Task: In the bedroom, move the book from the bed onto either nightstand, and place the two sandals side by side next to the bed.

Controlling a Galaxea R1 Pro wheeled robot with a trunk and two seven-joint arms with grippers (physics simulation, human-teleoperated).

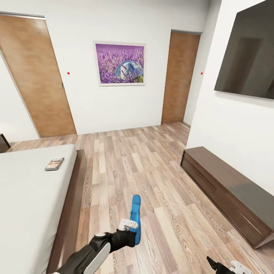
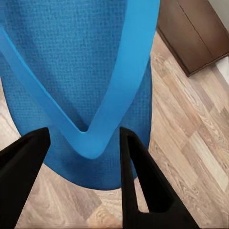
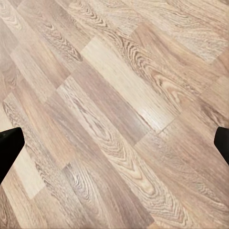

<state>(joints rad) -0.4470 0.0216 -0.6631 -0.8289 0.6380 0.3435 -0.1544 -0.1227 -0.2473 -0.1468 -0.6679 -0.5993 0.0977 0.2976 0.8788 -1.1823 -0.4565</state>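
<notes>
Blue sandal (image 1: 135, 217) hangs in my left gripper (image 1: 129, 227), fingers closed across its toe end; I should lower it flat near the bed (image 1: 34, 198), book (image 1: 54, 164) waiting there.

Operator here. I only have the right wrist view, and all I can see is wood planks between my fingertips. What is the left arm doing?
Observer: The left gripper has a finger on each side of the V-strap of a bright blue flat flip-flop sandal. I cannot tell whether it is clamped.
Operator: Where is that sandal relative to the bed?
Observer: In the head view it is over the plank floor, a little apart from the dark brown frame of the low grey-sheeted bed, on the side toward the room.
Operator: And the book?
Observer: The small dark-covered paperback book lies flat on the mattress, close to the same edge, farther from the robot than the sandal.
</notes>
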